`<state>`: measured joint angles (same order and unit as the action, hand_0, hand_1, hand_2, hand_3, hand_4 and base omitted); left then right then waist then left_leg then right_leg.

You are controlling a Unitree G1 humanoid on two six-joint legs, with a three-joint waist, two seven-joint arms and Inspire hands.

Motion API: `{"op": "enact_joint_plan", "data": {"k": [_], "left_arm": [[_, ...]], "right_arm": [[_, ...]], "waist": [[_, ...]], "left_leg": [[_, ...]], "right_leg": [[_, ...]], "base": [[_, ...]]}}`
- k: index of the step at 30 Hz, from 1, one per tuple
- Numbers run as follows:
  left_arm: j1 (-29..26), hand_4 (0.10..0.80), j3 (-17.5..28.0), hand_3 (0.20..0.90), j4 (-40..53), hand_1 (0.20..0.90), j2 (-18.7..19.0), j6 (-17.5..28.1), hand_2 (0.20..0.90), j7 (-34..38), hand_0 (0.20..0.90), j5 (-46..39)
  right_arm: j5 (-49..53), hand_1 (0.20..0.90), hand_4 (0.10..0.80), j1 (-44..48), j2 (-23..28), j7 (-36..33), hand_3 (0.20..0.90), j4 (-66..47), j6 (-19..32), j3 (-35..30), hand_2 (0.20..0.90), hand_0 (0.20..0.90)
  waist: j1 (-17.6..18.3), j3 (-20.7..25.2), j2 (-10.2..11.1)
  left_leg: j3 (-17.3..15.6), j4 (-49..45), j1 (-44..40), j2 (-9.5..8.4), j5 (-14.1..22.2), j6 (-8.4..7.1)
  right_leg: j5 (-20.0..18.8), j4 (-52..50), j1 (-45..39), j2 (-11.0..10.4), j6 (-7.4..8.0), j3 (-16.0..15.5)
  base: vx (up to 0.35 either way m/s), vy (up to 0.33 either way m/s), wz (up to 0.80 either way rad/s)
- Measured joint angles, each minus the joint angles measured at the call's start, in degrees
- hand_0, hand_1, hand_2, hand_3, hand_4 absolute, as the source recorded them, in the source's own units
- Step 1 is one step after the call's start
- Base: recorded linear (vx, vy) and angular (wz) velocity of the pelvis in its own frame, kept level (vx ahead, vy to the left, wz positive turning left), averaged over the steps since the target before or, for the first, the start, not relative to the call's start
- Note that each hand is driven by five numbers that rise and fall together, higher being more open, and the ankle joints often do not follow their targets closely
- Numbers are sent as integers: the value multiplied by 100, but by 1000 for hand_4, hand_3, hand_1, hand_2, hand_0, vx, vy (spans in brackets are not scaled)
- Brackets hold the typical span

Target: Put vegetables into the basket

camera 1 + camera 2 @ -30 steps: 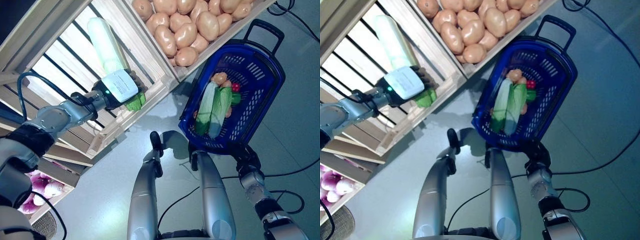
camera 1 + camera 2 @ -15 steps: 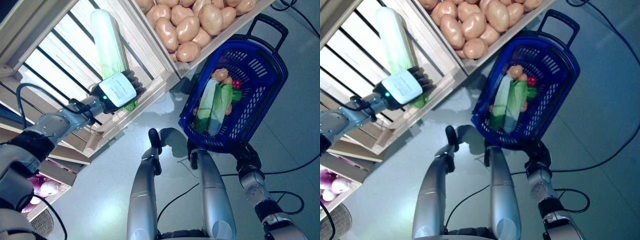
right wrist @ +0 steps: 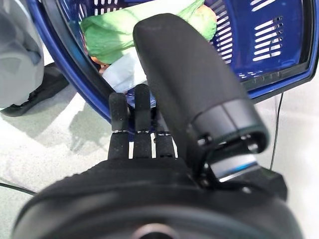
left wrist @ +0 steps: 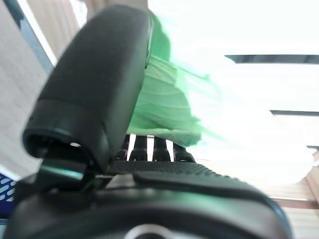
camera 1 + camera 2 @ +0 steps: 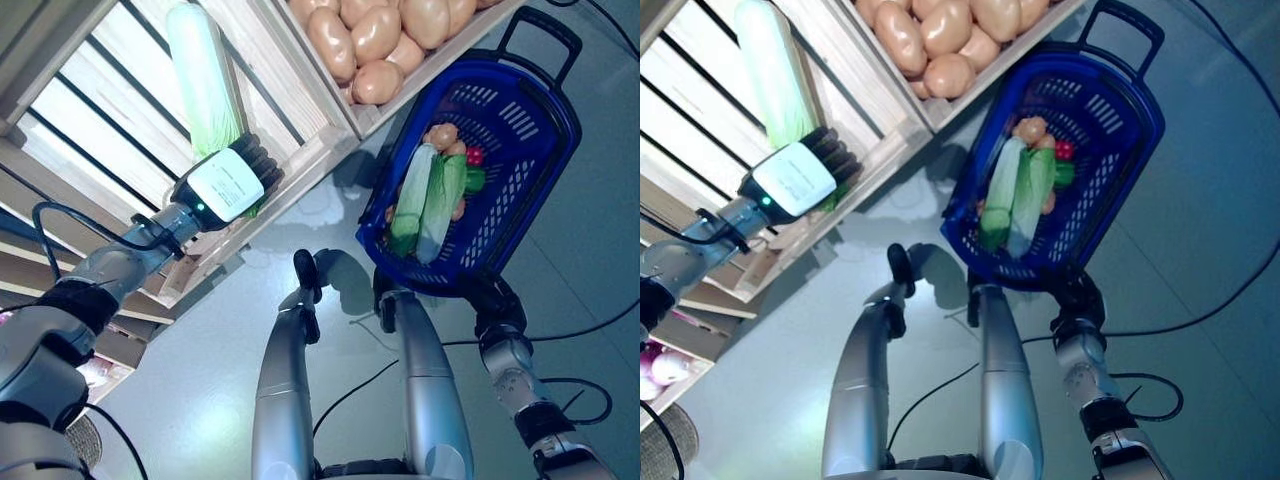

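My left hand (image 5: 228, 183) is open at the leafy end of a long pale green cabbage (image 5: 200, 75) inside a wooden crate of the stand. The left wrist view shows the thumb (image 4: 94, 89) spread open beside the green leaves (image 4: 164, 107). The blue basket (image 5: 515, 200) stands on the floor to the right. In it lie two long green cabbages (image 5: 430, 200), a brownish round vegetable (image 5: 440, 135) and a small red one (image 5: 473, 156). My right hand (image 5: 493, 298) is at the basket's near rim (image 3: 75, 84) with its fingers (image 3: 134, 124) straight.
The wooden stand (image 5: 300, 60) with slatted crates runs along the left and top, its corner close to the basket's far left side. Grey floor (image 5: 300, 230) lies between the stand's front edge and the basket.
The camera has shifted a little. My left hand stays open at the cabbage, at about the same place in the crate. My right hand stays at the basket's rim.
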<state>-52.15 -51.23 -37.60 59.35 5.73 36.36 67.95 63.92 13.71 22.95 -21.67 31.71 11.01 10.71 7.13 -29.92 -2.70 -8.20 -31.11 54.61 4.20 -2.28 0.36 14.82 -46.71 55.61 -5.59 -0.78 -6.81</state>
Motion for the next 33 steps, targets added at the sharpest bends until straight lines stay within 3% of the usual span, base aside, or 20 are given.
{"op": "enact_joint_plan", "data": {"k": [10, 18, 23, 26, 30, 33], "left_arm": [[16, 400, 37, 300, 31, 300, -17, -44, 300, -320, 300, -47], [594, 400, 284, 300, 81, 300, -47, -131, 300, -110, 300, -1107], [1169, 400, 1011, 300, 62, 300, -334, -7, 300, 591, 300, -2124], [1677, 400, 1764, 300, 124, 300, -634, 255, 300, 989, 300, -2591], [2519, 400, 2866, 300, 728, 300, -1026, 663, 300, 1347, 300, -3153], [3150, 400, 3398, 300, 1361, 300, -1278, 963, 300, 1476, 300, -3474]], "right_arm": [[171, 900, 800, -1, 95, -35, 900, -115, -47, 136, 900, 900], [173, 900, 800, -5, 15, -94, 900, -165, -115, 411, 900, 900], [163, 900, 800, -25, -89, -248, 900, -147, -151, 415, 900, 900], [90, 900, 800, -114, -87, -387, 900, -154, -191, 399, 900, 900], [-311, 900, 800, -353, -157, -424, 900, -160, -235, 324, 900, 900], [-598, 900, 800, -583, -221, -428, 900, -176, -262, 254, 900, 900]], "waist": [[65, -1, 5], [34, -1, 124], [-30, 1, 190], [-44, 2, 203], [-98, 8, 216], [-273, 20, 235]], "left_leg": [[-9, -14, -15, -4, 11, 18], [-53, 766, -824, -34, -225, -5], [-69, 1412, -1700, -55, -378, -32], [-71, 1786, -2364, -107, -438, -4], [-13, 2209, -2991, -128, -511, -13], [6, 2367, -3242, -129, -535, -12]], "right_leg": [[-14, 9, -22, -1, 24, 12], [-216, 649, -736, 59, 50, -14], [-328, 1199, -1569, 121, 92, -32], [-355, 1525, -2223, 133, 135, -53], [-382, 1911, -2876, 150, 180, -164], [-391, 2087, -3134, 173, 195, -184]], "base": [[4, 1, 0], [0, -1, -5], [33, 4, -3], [62, 6, 0], [79, -7, 8], [92, -37, 4]]}}
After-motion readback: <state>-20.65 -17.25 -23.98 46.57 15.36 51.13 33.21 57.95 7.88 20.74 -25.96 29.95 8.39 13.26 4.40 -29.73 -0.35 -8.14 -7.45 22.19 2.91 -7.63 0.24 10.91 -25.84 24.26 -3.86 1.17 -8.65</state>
